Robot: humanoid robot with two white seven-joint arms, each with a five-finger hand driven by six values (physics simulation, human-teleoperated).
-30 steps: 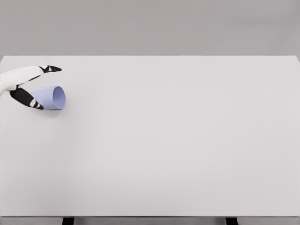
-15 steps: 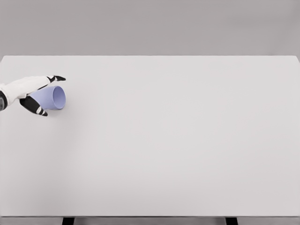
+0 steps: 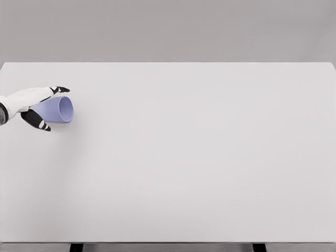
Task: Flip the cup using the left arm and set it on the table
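Left robot hand (image 3: 32,105) now tighter around smooth lavender tapered cup (image 3: 56,109), sideways on matte white table (image 3: 199,157).

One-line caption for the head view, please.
Left hand closes around a lavender cup lying sideways on the white table.
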